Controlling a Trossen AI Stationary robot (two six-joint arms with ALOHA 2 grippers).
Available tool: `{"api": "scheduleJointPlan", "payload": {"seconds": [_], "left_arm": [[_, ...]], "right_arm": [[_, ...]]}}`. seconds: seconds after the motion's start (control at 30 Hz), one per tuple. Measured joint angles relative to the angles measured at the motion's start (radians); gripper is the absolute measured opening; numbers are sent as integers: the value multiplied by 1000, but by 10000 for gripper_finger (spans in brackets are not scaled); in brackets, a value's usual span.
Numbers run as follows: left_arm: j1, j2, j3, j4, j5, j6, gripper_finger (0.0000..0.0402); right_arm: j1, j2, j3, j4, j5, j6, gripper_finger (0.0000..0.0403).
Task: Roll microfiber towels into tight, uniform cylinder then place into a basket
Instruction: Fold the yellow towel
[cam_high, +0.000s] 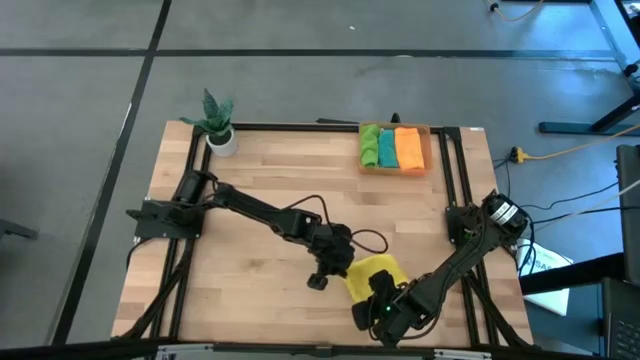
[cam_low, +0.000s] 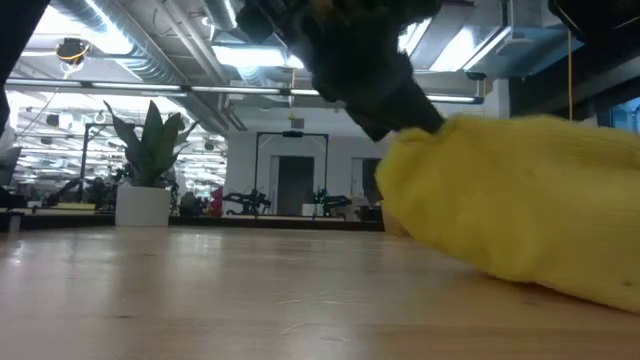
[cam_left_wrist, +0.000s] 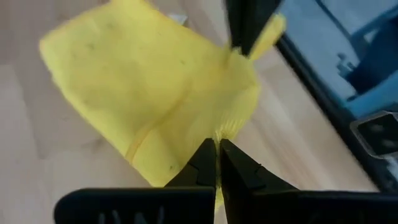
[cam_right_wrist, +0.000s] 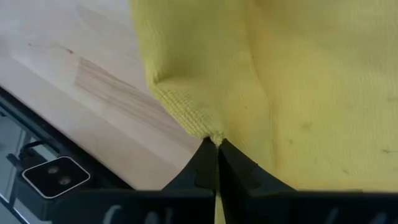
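Observation:
The yellow towel (cam_high: 375, 270) is held up between my grippers near the table's front edge, right of the middle; it also shows in the low view (cam_low: 520, 200). My left gripper (cam_high: 345, 272) is shut on its left edge. My right gripper (cam_high: 373, 293) is shut on a corner at its near side. The orange basket (cam_high: 432, 150) stands at the far right of the table. It holds the green (cam_high: 369, 147), teal (cam_high: 386, 148) and orange (cam_high: 409, 148) towels, rolled and side by side. My left gripper pinches an edge of the yellow towel (cam_left_wrist: 219, 132) between its two fingertips, coming from the table's left. The cloth spreads away from the fingers, with a fold line in it. My right gripper's dark finger shows at the towel's near corner (cam_left_wrist: 245, 37). My right gripper pinches a corner of the yellow towel (cam_right_wrist: 214, 135) between its two fingertips, coming from the table's right. The hemmed edge bunches at the fingers. The cloth fans out beyond them over the wood.
A small potted plant (cam_high: 218, 125) in a white pot stands at the far left corner. Black rails (cam_high: 455, 170) run along the table's sides. Bare wood (cam_high: 270, 180) lies between the arms and the basket.

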Motion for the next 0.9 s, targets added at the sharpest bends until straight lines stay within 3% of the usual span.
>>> {"api": "scheduleJointPlan", "payload": {"seconds": [0.37,0.5,0.73,0.9], "left_arm": [[-35,78,-2,150,-143,53,0],[-31,82,1,190,-144,45,0],[-12,83,91,49,-134,44,0],[-2,83,164,0,-62,61,0]], "right_arm": [[-1,1,-1,-19,-16,46,4],[4,1,14,-48,-16,46,6],[38,-4,74,-268,-34,220,7],[64,-5,29,-230,-104,264,6]]}}
